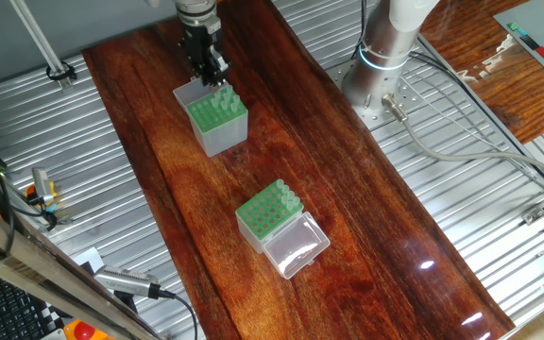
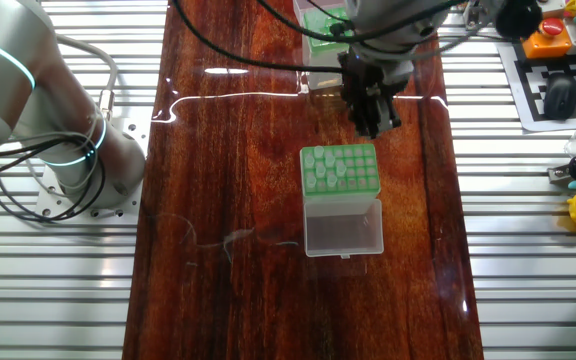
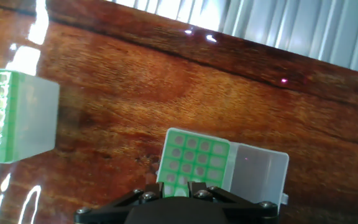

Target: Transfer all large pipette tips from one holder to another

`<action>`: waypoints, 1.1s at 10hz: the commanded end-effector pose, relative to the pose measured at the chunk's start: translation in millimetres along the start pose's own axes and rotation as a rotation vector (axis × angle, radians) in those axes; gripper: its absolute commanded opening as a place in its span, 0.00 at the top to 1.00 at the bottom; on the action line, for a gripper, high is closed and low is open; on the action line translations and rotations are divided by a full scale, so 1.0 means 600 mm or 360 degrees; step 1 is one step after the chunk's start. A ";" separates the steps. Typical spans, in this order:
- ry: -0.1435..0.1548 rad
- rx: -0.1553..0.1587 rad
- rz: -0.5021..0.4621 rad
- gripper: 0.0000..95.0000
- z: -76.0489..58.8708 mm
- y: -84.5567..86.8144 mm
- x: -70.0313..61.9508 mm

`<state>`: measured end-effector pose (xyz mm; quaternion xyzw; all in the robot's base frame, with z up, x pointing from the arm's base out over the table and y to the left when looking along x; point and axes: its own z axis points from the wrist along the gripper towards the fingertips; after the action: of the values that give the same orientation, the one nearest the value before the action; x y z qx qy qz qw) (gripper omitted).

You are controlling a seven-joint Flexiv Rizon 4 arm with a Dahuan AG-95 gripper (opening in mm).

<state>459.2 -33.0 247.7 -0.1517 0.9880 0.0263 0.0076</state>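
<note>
The robot's gripper (image 1: 213, 72) hovers over the taller grey-sided rack (image 1: 217, 121) on the bench (image 1: 366, 217), apparently to lift a pipette tip (image 1: 227, 94) (jaws' state unclear) for the lidded rack (image 1: 274, 219), where several tips (image 1: 287, 195) stand.

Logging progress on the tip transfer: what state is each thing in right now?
Taller grey-sided box with green hole plate: upright, some pale cone tips standing in it.
Shorter green-topped box: partly filled, some holes free.
Clear plastic lid: open, lying flat.
Hand: raised by the taller box; grip unclear.
</note>
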 end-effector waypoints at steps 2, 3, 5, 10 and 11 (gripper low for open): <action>-0.0056 0.0070 0.0355 0.80 0.000 -0.002 0.004; -0.0050 0.0067 0.0333 0.80 0.007 -0.030 0.011; -0.0034 0.0061 0.0309 0.80 0.023 -0.066 0.024; -0.0021 0.0043 0.0285 0.80 0.043 -0.080 0.033; -0.0020 0.0043 0.0290 0.80 0.043 -0.080 0.033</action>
<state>455.1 -83.2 219.1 -0.0542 0.9985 0.0088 0.0062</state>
